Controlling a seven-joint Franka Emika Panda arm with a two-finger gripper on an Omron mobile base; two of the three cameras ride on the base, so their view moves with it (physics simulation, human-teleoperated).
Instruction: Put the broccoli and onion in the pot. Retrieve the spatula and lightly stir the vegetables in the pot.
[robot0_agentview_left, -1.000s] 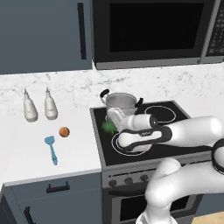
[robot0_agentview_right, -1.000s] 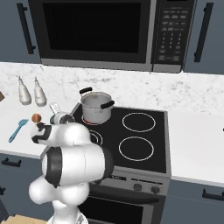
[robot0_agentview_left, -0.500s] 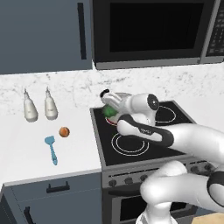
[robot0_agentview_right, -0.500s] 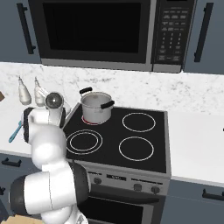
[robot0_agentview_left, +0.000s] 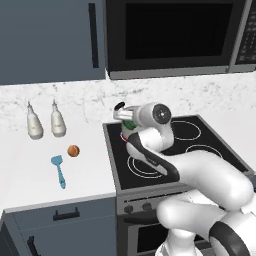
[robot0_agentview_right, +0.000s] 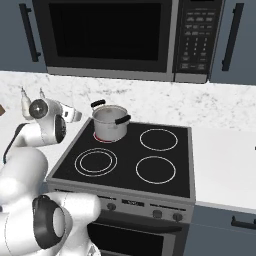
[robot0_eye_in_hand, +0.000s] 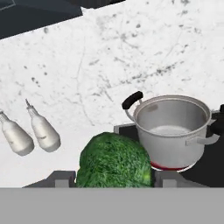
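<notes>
hand (robot0_eye_in_hand: 114, 181): clamped on the broccoli (robot0_eye_in_hand: 114, 162), carried in the air
pot (robot0_eye_in_hand: 171, 130): on the rear-left burner, empty, mouth open; ahead and right of the hand in the hand view, near but not under it
next: judge hand must shift right over the rim before release
onion (robot0_agentview_left: 73, 150), spatula (robot0_agentview_left: 59, 170): on the tabletop, left of the stove
vs 0.5 s ago: arm swung further left; pot unmoved
</notes>
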